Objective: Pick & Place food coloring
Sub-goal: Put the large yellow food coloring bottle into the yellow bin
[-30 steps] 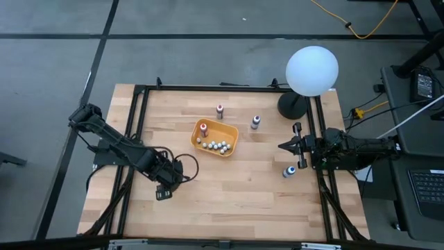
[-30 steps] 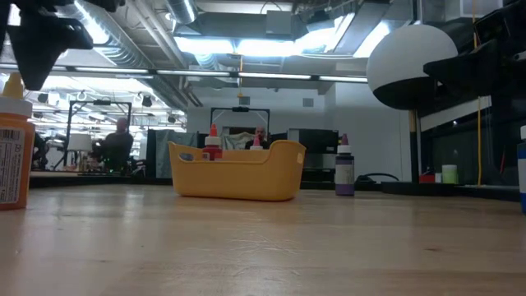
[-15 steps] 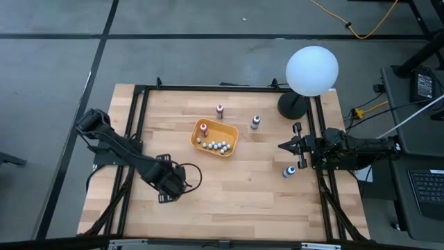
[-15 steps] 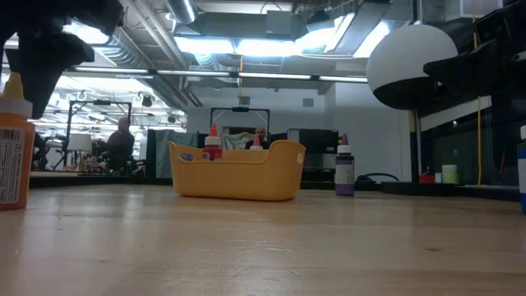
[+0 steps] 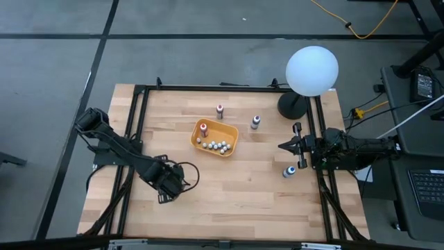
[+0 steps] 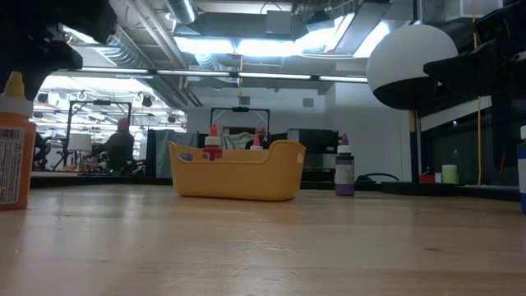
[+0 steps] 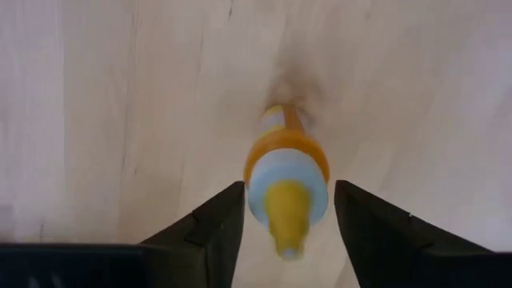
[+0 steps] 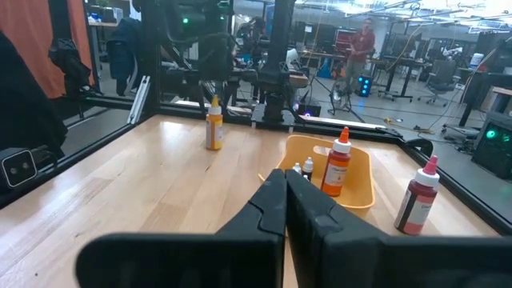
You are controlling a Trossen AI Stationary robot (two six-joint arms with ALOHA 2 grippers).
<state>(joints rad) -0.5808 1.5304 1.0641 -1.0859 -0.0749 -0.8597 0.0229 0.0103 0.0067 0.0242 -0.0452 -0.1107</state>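
Pale wooden worktop (image 5: 236,180) fills a black frame, its whole six o'clock half bare apart from the left arm. At the middle sits an orange tray (image 5: 215,138) holding a red-topped bottle (image 5: 203,128) and a row of tiny white-capped bottles. Just beyond it, toward twelve o'clock, a maroon-topped bottle (image 5: 220,111) stands alone, and a purple-topped bottle (image 5: 255,123) stands at about two o'clock from the tray — both outside it. A blue-topped bottle (image 5: 289,171) stands near the three o'clock edge, close to the right gripper (image 5: 283,146), whose fingers are pressed together around nothing. A white globe lamp (image 5: 311,70) on a dark base occupies the two o'clock corner.

The left gripper (image 7: 286,210) points down at about eight o'clock, near the frame rail. A yellow-topped bottle (image 7: 286,180) stands upright between its spread fingers (image 7: 210,227) — a thin gap shows on each side, so no contact is visible. In the low view that bottle stands at the picture's left edge, with open board between it and the tray.
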